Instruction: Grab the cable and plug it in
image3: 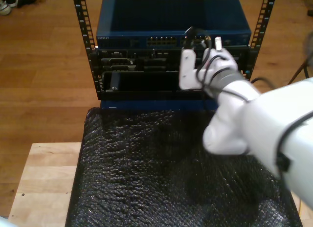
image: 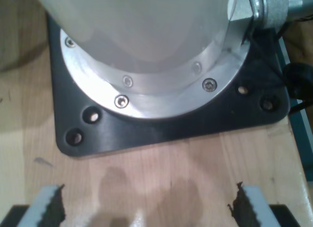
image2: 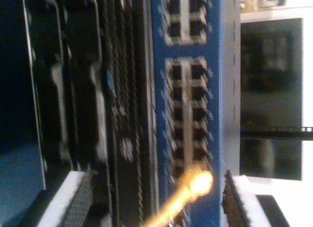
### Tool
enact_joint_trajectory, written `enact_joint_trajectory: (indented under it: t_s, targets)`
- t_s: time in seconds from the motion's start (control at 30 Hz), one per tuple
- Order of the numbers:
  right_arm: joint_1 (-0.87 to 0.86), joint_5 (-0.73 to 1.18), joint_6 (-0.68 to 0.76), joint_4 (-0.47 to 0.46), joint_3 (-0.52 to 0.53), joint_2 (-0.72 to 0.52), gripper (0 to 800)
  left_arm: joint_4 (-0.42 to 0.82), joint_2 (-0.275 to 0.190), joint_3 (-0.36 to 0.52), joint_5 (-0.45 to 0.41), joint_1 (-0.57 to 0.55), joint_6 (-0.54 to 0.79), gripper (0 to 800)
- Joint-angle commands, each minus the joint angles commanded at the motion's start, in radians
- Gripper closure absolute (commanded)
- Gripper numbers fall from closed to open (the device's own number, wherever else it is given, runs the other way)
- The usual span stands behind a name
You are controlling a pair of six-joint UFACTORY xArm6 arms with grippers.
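Note:
The yellow-orange cable (image2: 183, 195) rises between the fingers of my second gripper (image2: 156, 200), its bright tip against the lower ports of the blue network switch (image2: 188, 104). The fingers (image2: 83, 197) stand well apart, and neither is seen touching the cable, so the gripper is open. In the exterior view this gripper (image3: 199, 41) is up at the front of the switch (image3: 142, 38), toward the exterior view's right of the port row. My first gripper (image: 149, 210) is open over bare wood, with nothing between its fingers.
A black mounting plate (image: 161, 131) carrying a white arm base lies just ahead of my first gripper. A black textured mat (image3: 161, 173) covers the table in front of the rack. Rack posts (image3: 83, 21) flank the switch, and darker units (image3: 137, 65) sit below it.

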Motion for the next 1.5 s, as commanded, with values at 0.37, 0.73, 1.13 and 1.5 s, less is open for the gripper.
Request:
enact_joint_trajectory:
  t_s: [0.37, 0.73, 1.13, 1.5]
  targets:
    - [-0.146, 0.413, 0.000, -0.218, 0.021, -0.183, 92, 0.000, 0.000, 0.000, 0.000, 0.000, 0.000, 0]
    - [-0.279, 0.738, -0.104, -0.367, 0.032, -0.267, 33, 0.000, 0.000, 0.000, 0.000, 0.000, 0.000, 0]
    - [-0.477, 1.036, -0.413, -0.358, 0.018, -0.282, 2, 0.000, 0.000, 0.000, 0.000, 0.000, 0.000, 0]
    - [-0.680, 1.266, -0.572, -0.359, 0.021, -0.359, 2, 0.000, 0.000, 0.000, 0.000, 0.000, 0.000, 0]
